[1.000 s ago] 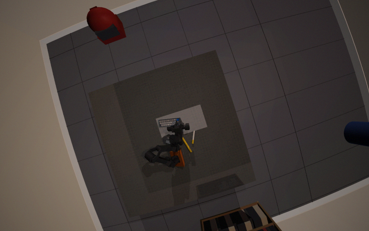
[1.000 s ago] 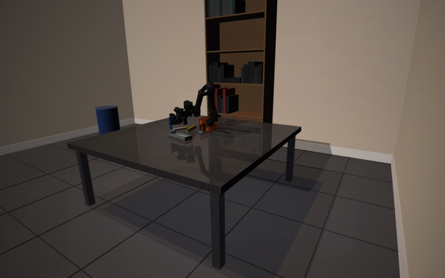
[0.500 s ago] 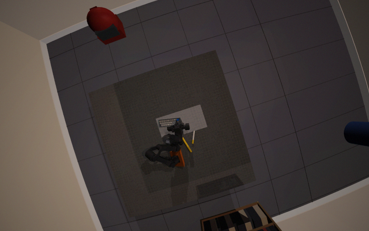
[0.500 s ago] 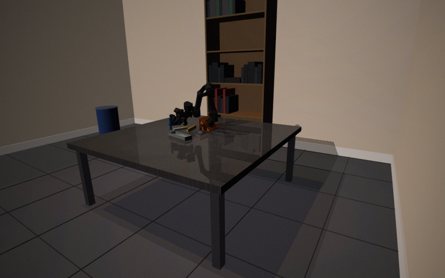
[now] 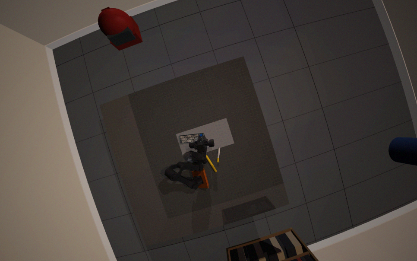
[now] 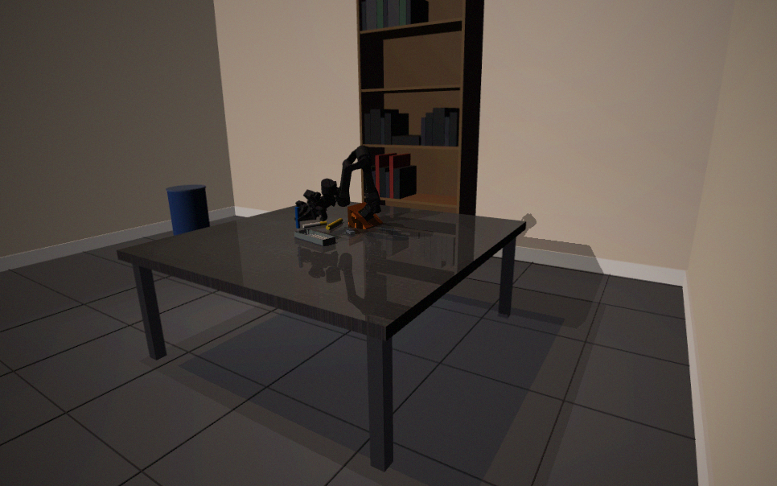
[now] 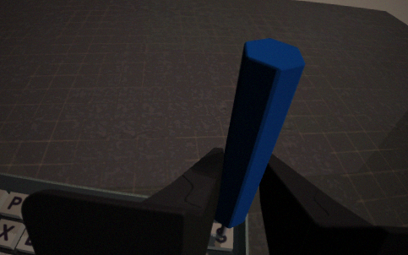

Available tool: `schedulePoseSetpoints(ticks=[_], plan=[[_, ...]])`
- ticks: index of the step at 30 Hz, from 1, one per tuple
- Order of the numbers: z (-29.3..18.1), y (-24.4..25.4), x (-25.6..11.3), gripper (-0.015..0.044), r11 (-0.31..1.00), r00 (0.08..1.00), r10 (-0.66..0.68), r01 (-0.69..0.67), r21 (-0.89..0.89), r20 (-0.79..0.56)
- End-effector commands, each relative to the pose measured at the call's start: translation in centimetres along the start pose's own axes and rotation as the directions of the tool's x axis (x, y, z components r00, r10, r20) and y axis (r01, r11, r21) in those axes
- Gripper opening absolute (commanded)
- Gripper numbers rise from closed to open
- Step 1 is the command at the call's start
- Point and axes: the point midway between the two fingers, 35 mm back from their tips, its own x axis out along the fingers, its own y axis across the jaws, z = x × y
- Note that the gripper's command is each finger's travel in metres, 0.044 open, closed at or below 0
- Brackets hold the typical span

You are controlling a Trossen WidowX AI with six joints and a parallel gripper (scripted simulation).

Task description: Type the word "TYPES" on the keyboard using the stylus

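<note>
My gripper (image 5: pixel 200 138) (image 6: pixel 298 212) (image 7: pixel 241 160) is shut on the blue stylus (image 5: pixel 201 134) (image 6: pixel 297 218) (image 7: pixel 258 127), which stands nearly upright between the fingers. The keyboard (image 5: pixel 189 138) (image 6: pixel 313 237) (image 7: pixel 40 182) lies under and to the left of the fingers in the wrist view. The stylus's thin tip is over the S key (image 7: pixel 227 241) near the keyboard's right edge. Whether that key is pressed down I cannot tell. The E, P, Q and X keys show at the left of the wrist view. The left finger hides the keys in between.
A yellow stick (image 5: pixel 211 164) (image 6: pixel 334 224) and a white stick with a yellow end (image 5: pixel 218 154) (image 6: pixel 313 224) lie on the desk (image 5: pixel 236 97) (image 6: pixel 247 259) beside the arm. The keyboard lies on a pale mat (image 5: pixel 221 132). The orange base (image 5: pixel 204 180) (image 6: pixel 355 216) stands behind.
</note>
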Motion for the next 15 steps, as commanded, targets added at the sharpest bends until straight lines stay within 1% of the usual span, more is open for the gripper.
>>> schedulePoseSetpoints(ticks=[1,15], plan=[[-0.29,-0.07,0.06,0.0081,1.0,1.0,-0.005,0.005,0.005,-0.002],[-0.26,-0.07,0.05,0.0081,1.0,1.0,-0.005,0.005,0.005,-0.002]])
